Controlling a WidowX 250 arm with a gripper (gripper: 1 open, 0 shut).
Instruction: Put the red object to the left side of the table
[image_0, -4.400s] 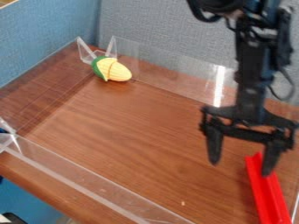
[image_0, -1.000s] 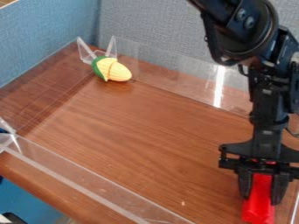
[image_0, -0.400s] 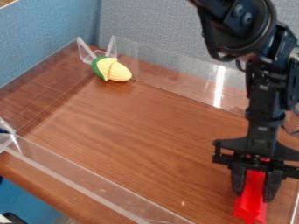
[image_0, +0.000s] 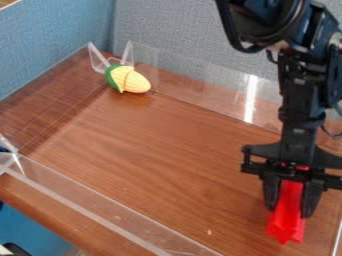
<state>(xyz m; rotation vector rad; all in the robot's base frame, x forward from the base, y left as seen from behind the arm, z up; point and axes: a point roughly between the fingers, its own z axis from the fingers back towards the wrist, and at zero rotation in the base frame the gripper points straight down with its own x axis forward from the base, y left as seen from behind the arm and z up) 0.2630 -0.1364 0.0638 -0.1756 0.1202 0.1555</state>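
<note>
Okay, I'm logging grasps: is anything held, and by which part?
Yes, the tool holds the red bar by its upper part; the lower end sticks out below.

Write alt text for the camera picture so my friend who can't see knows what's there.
A black robot arm's jaws grip a red block near the right side of a brown wooden table. A yellow-and-green toy corn lies by the back left, inside low clear walls.

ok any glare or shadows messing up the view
Camera view: a bright glare streak on the clear back wall, paler glints along the front wall, soft light on the wood, and the dark arm showing little detail
</note>
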